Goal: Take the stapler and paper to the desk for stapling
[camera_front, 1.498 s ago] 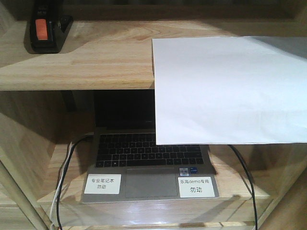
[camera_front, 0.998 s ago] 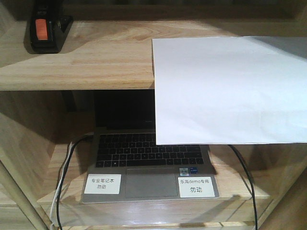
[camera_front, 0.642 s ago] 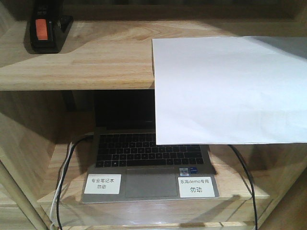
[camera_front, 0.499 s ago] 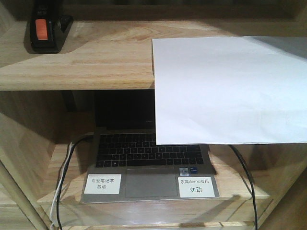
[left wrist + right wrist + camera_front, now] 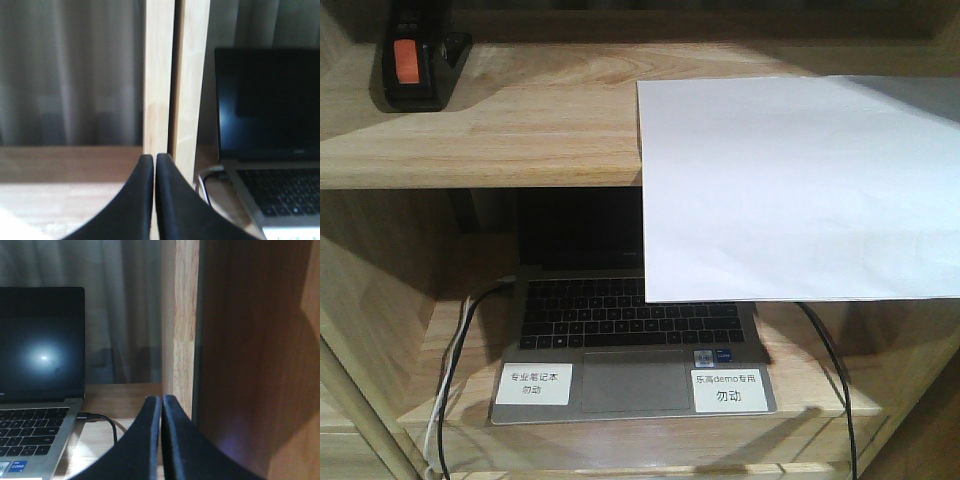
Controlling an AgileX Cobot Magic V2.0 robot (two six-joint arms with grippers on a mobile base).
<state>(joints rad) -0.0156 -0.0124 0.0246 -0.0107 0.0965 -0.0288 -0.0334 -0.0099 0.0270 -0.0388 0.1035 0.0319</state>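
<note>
The left gripper [image 5: 154, 157] has its two black fingers pressed together with nothing between them. To its left hangs a grey curtain [image 5: 70, 70]. Straight ahead of its tips stands a pale wooden post [image 5: 159, 75]. To its right sits an open laptop [image 5: 270, 125] with a dark screen, and a cable [image 5: 210, 174] loops in just right of the fingers.

Neither gripper shows in the front view. There the stapler [image 5: 415, 60] stands at the far left back of the upper shelf board [image 5: 520, 130], orange-red patch toward the camera. This board is one level above the laptop shelf that both grippers face, and neither wrist view shows the stapler. The laptop lies below, with white labels [image 5: 534, 383] on its palm rest. The paper [image 5: 800, 190] lies on the right part of the same upper board, well apart from the stapler. Its front part hangs over the edge, in front of the right side of the laptop's screen.

The right gripper [image 5: 161, 398] is likewise closed tight and empty. The laptop is to its left and a black lead [image 5: 100, 419] runs just left of its fingers. A light wooden upright [image 5: 186, 315] stands ahead of the tips, and a dark side panel [image 5: 250, 350] fills its right
</note>
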